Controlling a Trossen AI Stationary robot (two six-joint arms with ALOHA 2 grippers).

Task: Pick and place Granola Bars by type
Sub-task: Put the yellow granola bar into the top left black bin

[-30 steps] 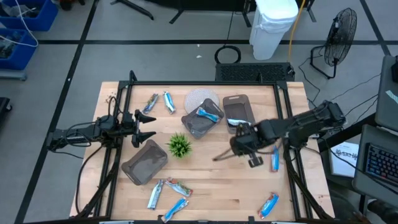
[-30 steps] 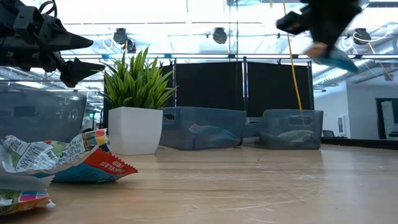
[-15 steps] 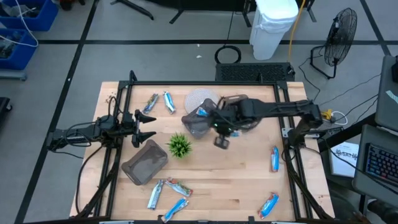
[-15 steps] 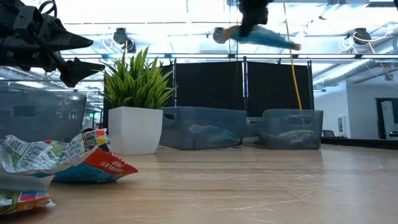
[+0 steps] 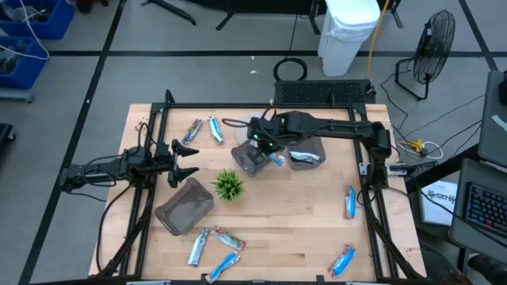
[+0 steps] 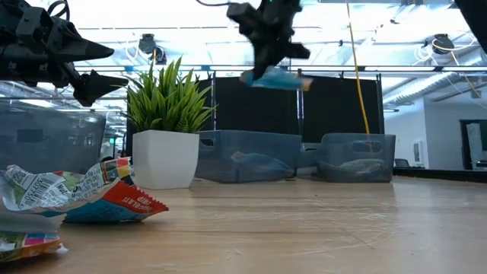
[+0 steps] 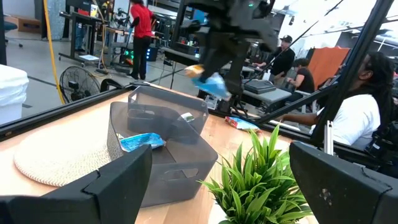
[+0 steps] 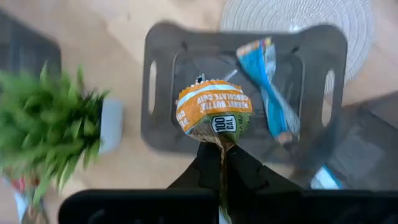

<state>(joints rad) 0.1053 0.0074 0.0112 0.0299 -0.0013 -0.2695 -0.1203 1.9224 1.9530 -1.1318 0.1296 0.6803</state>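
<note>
My right gripper (image 6: 268,57) hangs over the middle grey tray (image 5: 247,162), shut on a granola bar (image 8: 214,112) with a blue wrapper and an orange band. A blue bar (image 8: 267,81) lies inside that tray. My left gripper (image 5: 184,162) waits open and level at the table's left edge, touching nothing. Other bars lie flat on the wood: two at the far left (image 5: 204,130), three at the near left (image 5: 214,249), two at the right (image 5: 350,202). My right gripper pinches the bar's near end (image 8: 219,142) between its two fingers (image 8: 239,171). The fingers slant down from the table's right. The bar sticks out beyond the fingertips with its orange end away from them. It is lifted clear above the middle tray.
A second grey tray (image 5: 305,142) with a bar in it stands right of the middle one, and a third (image 5: 184,206) sits near the left. A small green plant (image 5: 229,185) stands between them. A round woven mat (image 5: 255,125) lies behind the middle tray.
My right gripper has carried the bar from the table's right side toward the left and far edges. It has stayed high above the wood and now hangs over the middle tray. Its wrist has rolled, so the bar has turned about.
</note>
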